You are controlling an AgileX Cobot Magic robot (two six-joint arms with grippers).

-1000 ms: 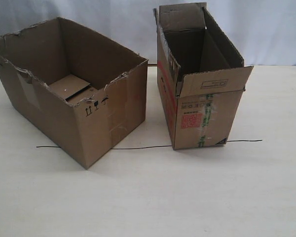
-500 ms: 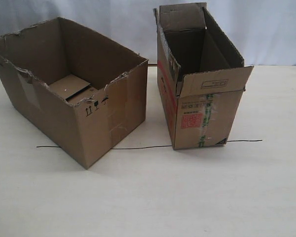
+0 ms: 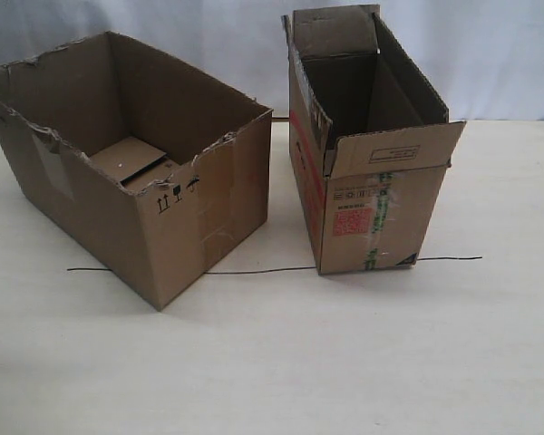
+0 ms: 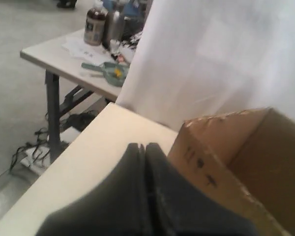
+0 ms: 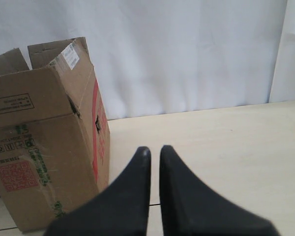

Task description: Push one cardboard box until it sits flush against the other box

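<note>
The wide cardboard box (image 3: 136,195) with the torn rim stands on the left of the table, turned at an angle. The narrower other box (image 3: 372,213) with red label and upright flaps stands to its right, a gap of table between them. Neither gripper shows in the exterior view. My left gripper (image 4: 145,145) is shut and empty, just beside a corner of the cardboard box (image 4: 221,162) with its black symbols. My right gripper (image 5: 154,149) has its fingers almost together with only a thin slit, holding nothing, well short of the other box (image 5: 44,147).
A thin black line (image 3: 254,270) runs across the pale table (image 3: 281,362) under both boxes' front corners. A loose cardboard piece (image 3: 127,159) lies inside the wide box. A white curtain (image 3: 490,54) hangs behind. Beyond the table's edge stands a side table (image 4: 64,61) with bottles.
</note>
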